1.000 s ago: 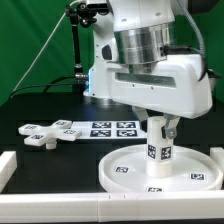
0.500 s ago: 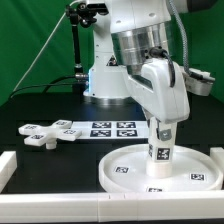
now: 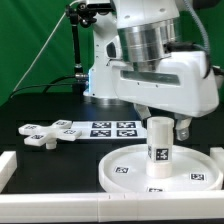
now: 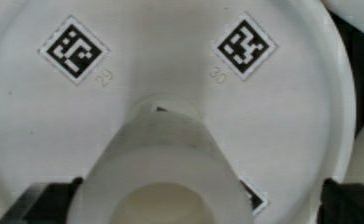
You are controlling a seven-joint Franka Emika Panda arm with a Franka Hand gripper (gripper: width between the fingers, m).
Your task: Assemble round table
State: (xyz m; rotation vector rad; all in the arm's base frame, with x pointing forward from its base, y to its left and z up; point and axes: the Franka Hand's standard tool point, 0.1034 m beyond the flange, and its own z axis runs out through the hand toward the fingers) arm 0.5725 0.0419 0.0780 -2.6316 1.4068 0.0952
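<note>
The large round disc (image 3: pixel 120 172) lies flat on the black table, near the front. The short thick cylinder (image 3: pixel 158 146) stands upright on its middle, a tag on its side. My gripper (image 3: pixel 166 122) hovers at the cylinder's top with its jaws open, one dark finger (image 3: pixel 183 128) showing clear of it on the exterior view's right. In the wrist view the cylinder (image 4: pixel 170 170) rises between the two dark fingers (image 4: pixel 47 200), with a clear gap only on the right side, and the disc (image 4: pixel 161 50) lies below. The four-lobed cross piece (image 3: pixel 40 134) lies at the exterior view's left.
The marker board (image 3: pixel 108 128) lies behind the disc, next to the cross piece. White rails (image 3: pixel 8 165) edge the table at the left and front. The robot base and a green backdrop stand behind.
One second ago the fingers gripped the cylinder. The hand turned with it, then turned back. Now the jaws stand apart and the cylinder's top shows free.
</note>
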